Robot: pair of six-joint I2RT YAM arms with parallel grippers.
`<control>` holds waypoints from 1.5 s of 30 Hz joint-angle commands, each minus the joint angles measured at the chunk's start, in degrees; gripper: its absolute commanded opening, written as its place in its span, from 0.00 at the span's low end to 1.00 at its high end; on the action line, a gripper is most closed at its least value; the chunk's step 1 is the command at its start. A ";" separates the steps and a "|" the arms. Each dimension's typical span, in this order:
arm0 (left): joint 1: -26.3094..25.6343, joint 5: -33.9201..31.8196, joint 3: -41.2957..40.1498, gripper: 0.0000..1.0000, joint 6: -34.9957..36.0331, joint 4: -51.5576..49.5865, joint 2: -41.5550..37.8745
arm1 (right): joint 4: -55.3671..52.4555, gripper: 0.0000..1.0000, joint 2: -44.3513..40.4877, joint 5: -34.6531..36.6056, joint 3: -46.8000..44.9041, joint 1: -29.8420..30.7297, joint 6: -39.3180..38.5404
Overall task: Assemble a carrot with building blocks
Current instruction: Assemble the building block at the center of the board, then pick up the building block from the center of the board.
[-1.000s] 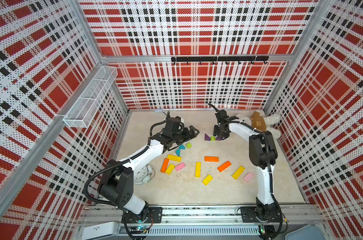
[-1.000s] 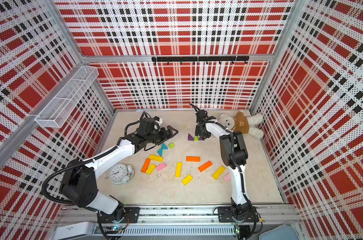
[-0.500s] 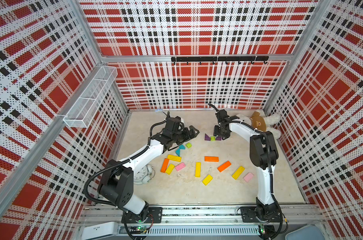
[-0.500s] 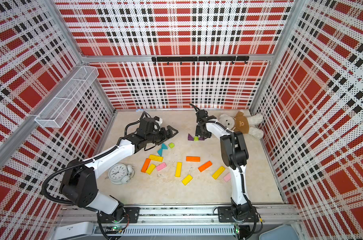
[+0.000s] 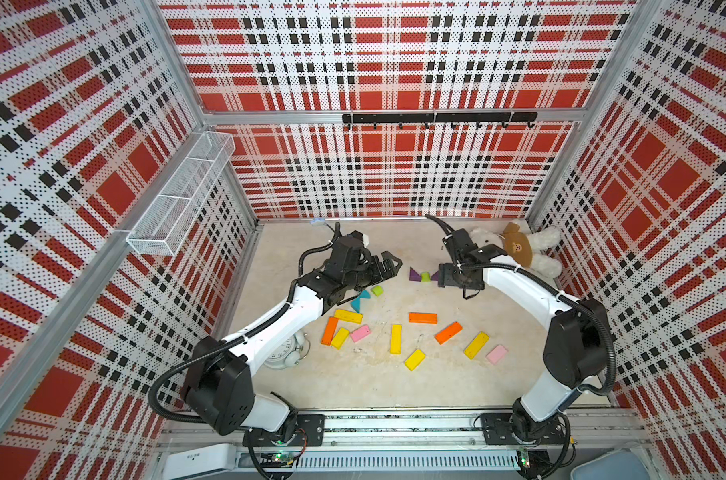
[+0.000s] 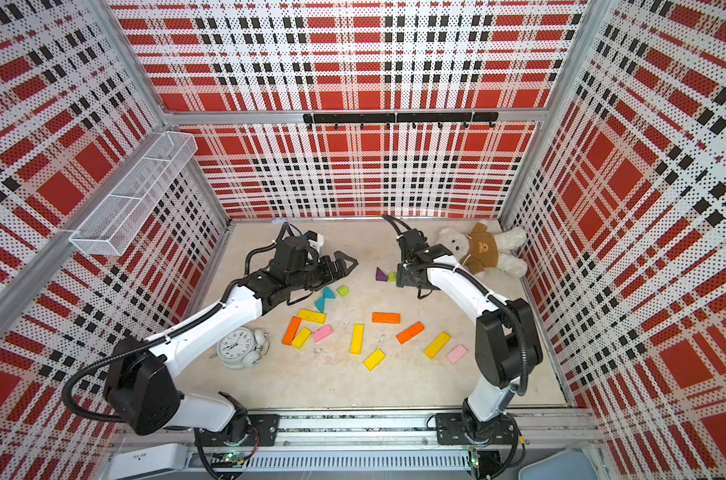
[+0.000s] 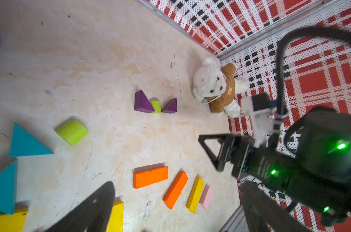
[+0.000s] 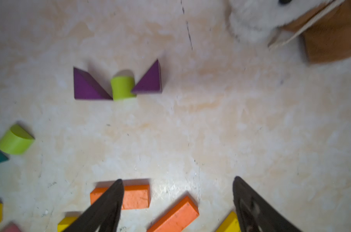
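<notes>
Lime stub (image 8: 122,88) between purple triangles (image 8: 88,88), just ahead of the right tool (image 8: 177,179), spread wide, empty.

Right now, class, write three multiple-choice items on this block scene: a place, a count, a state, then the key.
1. Where is the lime-green stub nearer the bear?
A. on the bear
B. between the two purple triangles
C. on one purple triangle

2. How many orange bars are there?
A. two
B. three
C. five

3. The right end effector is:
A. open, holding nothing
B. shut on the lime-green stub
C. shut on a purple triangle

Key: 1 B, a triangle flanks each side; 2 B, both top views show three; 3 A, its fingers stand apart.
</notes>
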 commanded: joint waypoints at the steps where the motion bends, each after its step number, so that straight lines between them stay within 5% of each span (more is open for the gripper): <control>1: 0.22 -8.27 -0.62 1.00 -3.04 -3.58 -3.30 | -2.75 0.93 0.05 -0.50 -3.23 4.94 5.03; 3: 0.33 -11.67 -1.05 1.00 -4.24 -4.90 -4.35 | -2.27 1.00 1.23 -2.42 -3.61 7.55 6.38; 10: 1.61 -19.14 0.32 0.99 -11.13 -13.31 -3.39 | 2.22 1.00 7.72 -9.10 -3.15 10.71 10.29; 20: 5.51 -9.92 -1.78 1.00 -14.59 -9.50 -0.13 | 3.33 1.00 12.53 -9.76 -1.92 11.29 11.30; 40: 5.70 -8.83 -2.81 1.00 -14.15 -7.16 0.33 | 5.29 1.00 14.71 -9.06 -1.24 12.19 16.18; 45: 5.86 -8.45 -2.91 1.00 -14.14 -6.90 0.39 | 5.46 0.92 14.74 -8.62 -1.38 12.28 15.98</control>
